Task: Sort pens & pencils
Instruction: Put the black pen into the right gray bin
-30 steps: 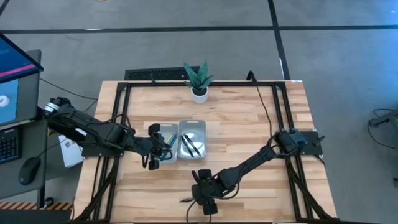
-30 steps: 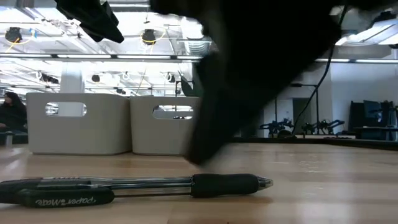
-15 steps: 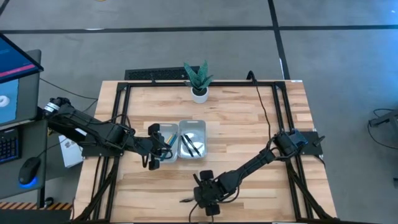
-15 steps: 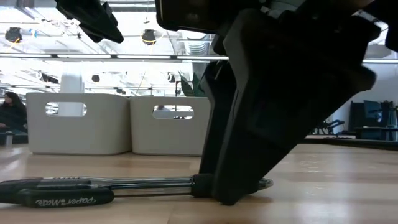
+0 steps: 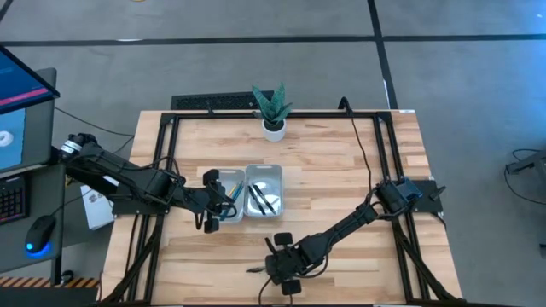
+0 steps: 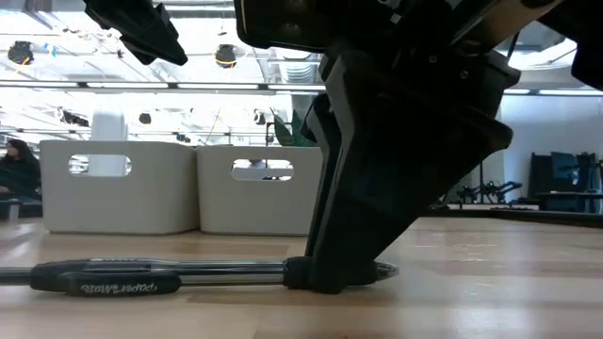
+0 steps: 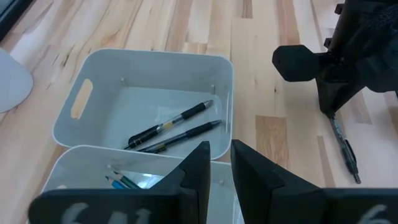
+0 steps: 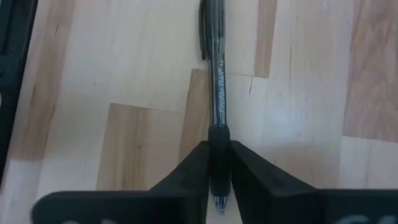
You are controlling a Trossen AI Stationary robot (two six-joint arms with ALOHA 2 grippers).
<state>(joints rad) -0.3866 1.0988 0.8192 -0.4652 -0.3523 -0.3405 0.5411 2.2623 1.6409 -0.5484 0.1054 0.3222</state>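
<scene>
One black pen [image 8: 218, 93] lies on the wood near the table's near edge; it also shows in the low view [image 6: 188, 276] and the high view [image 5: 256, 271]. My right gripper [image 8: 218, 163] is down on it and shut on its grip section. Two more black pens [image 7: 174, 127] lie in one white tray [image 5: 264, 189]. Pencils [image 7: 121, 180] lie in the neighbouring white tray [image 5: 220, 196], mostly hidden by its wall. My left gripper [image 7: 219, 163] hovers over that tray's rim, empty, with a narrow gap between its fingers. My right gripper pinches the pen's rubber grip section [image 8: 218, 140], close to the writing tip, between its two fingers. The fingers [image 6: 377, 188] come from above, pointing down at a slant, and lie across the pen. The pen lies level along the table.
A potted plant [image 5: 272, 109] stands at the table's far edge. The two white trays stand side by side at the table's middle left. Black frame rails run along the table's left and right sides. Bare wood lies to the right of the trays.
My right gripper has come down onto the pen near its tip. The pen has rolled a little about its length and shifted slightly along the table, staying on the wood.
</scene>
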